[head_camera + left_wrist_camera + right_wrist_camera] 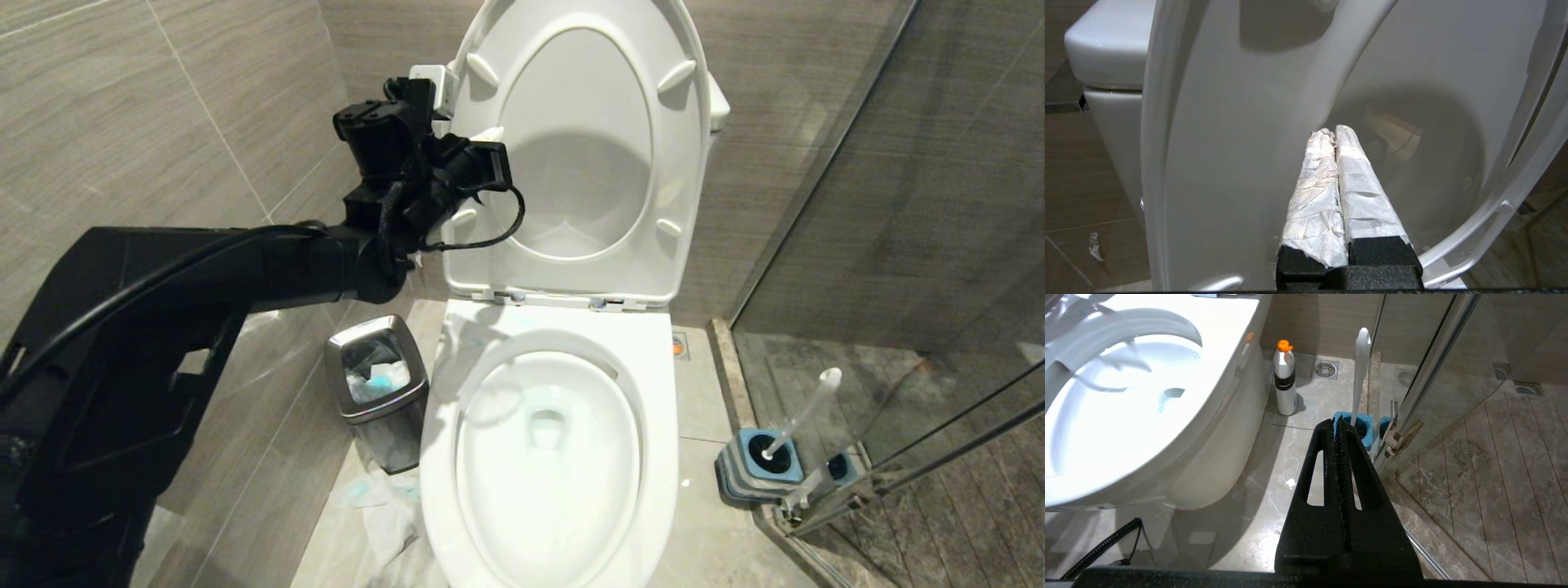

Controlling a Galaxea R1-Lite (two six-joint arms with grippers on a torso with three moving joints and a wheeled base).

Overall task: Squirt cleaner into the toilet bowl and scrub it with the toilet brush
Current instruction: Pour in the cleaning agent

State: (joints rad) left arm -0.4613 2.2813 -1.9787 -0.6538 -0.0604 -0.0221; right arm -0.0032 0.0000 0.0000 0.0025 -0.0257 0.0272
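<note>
Toilet bowl open at centre, seat and lid raised against the wall.
From the left: steel waste bin beside the bowl; above it the left gripper, tape-wrapped fingers pressed together, empty, up at the raised seat; faint blue cleaner tints the bowl water; toilet brush stands in its blue holder by the glass door, the right gripper short of it, closed, empty.
</note>
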